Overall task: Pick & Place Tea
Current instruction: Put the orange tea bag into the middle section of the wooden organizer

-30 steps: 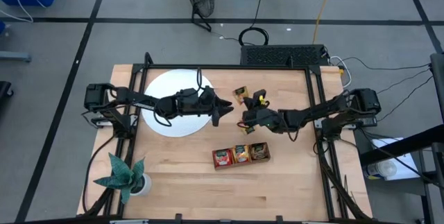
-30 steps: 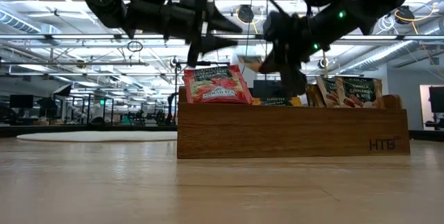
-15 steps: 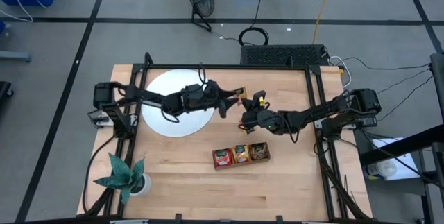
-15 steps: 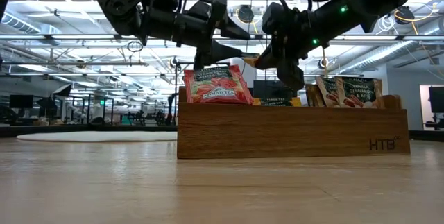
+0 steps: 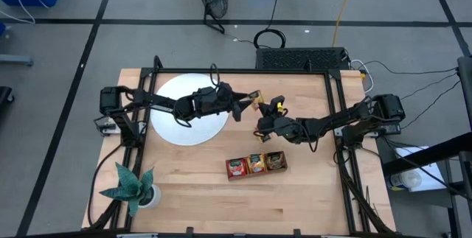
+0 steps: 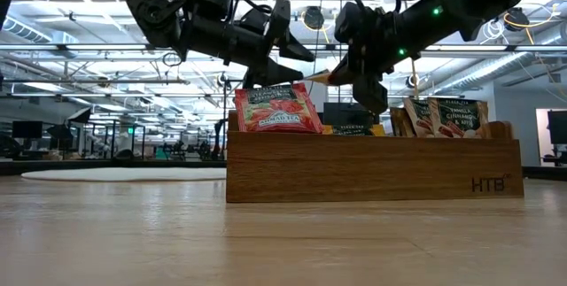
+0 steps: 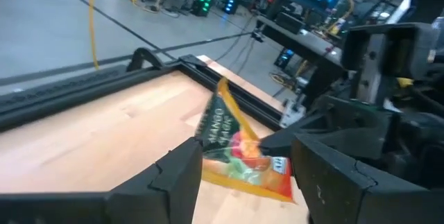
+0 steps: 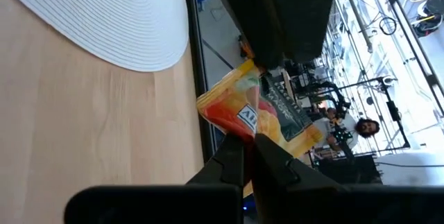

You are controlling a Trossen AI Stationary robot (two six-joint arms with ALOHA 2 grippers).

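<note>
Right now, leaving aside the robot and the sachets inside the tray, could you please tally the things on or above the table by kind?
White mat: 1
Wooden tray: 1
Potted plant: 1
Tea sachet in the air: 1
Tea sachet on the table: 1
Total: 5

One orange-yellow tea sachet point(image 5: 256, 99) aloft, one tea sachet on the table, one wooden tray point(image 5: 257, 166), one white disc point(image 5: 189, 109), one potted plant point(image 5: 133, 188)

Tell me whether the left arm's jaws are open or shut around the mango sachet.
Open. In the left wrist view the left gripper has its jaws spread either side of the mango sachet, which the right gripper pinches.
</note>
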